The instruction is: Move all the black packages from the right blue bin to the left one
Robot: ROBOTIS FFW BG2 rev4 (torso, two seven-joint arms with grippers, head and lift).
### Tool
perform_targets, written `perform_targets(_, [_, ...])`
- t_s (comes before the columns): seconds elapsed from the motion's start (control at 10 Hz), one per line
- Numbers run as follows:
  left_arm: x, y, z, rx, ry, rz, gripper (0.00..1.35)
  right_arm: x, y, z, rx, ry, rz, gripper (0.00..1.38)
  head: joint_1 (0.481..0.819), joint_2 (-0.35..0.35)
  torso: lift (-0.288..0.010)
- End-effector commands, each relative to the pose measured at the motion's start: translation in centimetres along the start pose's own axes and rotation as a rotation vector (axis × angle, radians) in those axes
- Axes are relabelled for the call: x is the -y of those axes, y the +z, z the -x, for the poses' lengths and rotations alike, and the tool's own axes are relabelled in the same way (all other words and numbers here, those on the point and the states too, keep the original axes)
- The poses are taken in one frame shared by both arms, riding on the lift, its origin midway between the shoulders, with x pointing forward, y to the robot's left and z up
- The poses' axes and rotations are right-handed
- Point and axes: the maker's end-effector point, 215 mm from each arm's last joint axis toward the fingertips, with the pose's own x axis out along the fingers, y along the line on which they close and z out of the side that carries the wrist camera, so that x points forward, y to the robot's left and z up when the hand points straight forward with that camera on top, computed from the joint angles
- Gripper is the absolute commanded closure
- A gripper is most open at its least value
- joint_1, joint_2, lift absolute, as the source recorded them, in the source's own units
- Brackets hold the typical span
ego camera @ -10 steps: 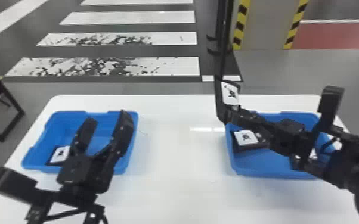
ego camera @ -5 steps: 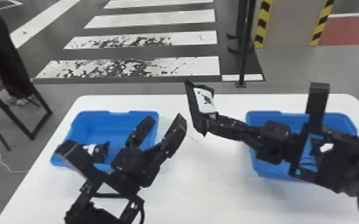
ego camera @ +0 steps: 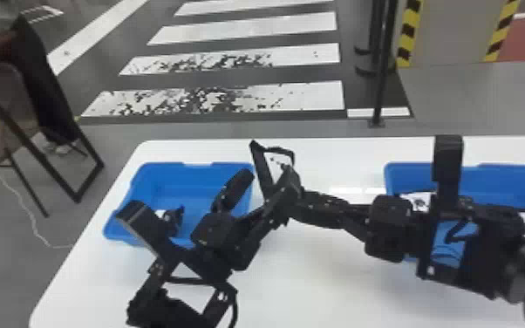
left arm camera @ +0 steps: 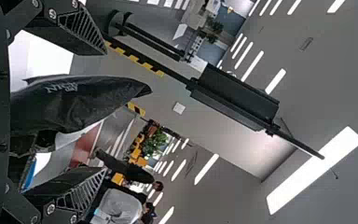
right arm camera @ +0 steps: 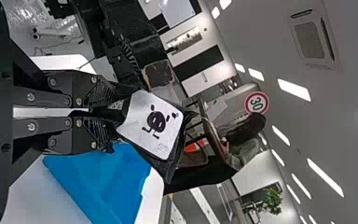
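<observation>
Black package [ego camera: 280,168]: held up, just right of the left blue bin [ego camera: 196,181].
Right gripper [ego camera: 309,203]: shut tight on that package, right of the left blue bin.
Left gripper [ego camera: 268,179]: jaws spread wide to either side of the package, beside the left blue bin.
Binned package [ego camera: 173,220]: inside the left blue bin.
Right blue bin [ego camera: 506,185]: well apart, right of the left blue bin, with a white-labelled package [ego camera: 418,199] inside.

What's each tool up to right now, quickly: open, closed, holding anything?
Left tool: open, its fingers on either side of a black package but not gripping it.
Right tool: closed on that package, holding it.
</observation>
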Motion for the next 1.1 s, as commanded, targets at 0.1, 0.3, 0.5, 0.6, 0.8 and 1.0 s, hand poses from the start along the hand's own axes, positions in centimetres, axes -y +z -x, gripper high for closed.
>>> perform_targets(0.1, [-0.1, -0.8, 0.1, -0.025, -0.001, 0.018, 0.22, -0.6, -0.4, -0.7, -0.014, 0.020, 0.000, 1.09, 0.695, 0.232, -0.140])
perform_targets(0.3, [-0.6, -0.6, 0.1, -0.040, 0.011, -0.035, 1.06, -0.3, -0.5, -0.7, -0.017, 0.016, -0.001, 1.09, 0.695, 0.237, -0.140])
perform_targets(0.5, [-0.7, 0.8, 0.2, -0.024, 0.021, -0.121, 1.21, 0.0, -0.1, -0.7, -0.008, 0.013, 0.009, 1.09, 0.695, 0.240, -0.140])
perform_targets(0.6, [-0.8, 1.0, 0.3, -0.017, 0.023, -0.135, 1.21, 0.4, 0.2, -0.8, -0.004, 0.006, 0.014, 1.09, 0.695, 0.247, -0.140])
perform_targets(0.8, [-0.7, 1.7, 0.3, 0.005, 0.022, -0.147, 1.21, 1.9, 1.4, -0.9, 0.024, -0.013, 0.033, 1.08, 0.695, 0.248, -0.140])
perform_targets(1.0, [-2.0, 2.4, 0.6, 0.016, 0.059, -0.160, 1.21, 3.1, 2.3, -0.8, 0.067, -0.021, 0.021, 0.77, 0.695, 0.241, -0.140])
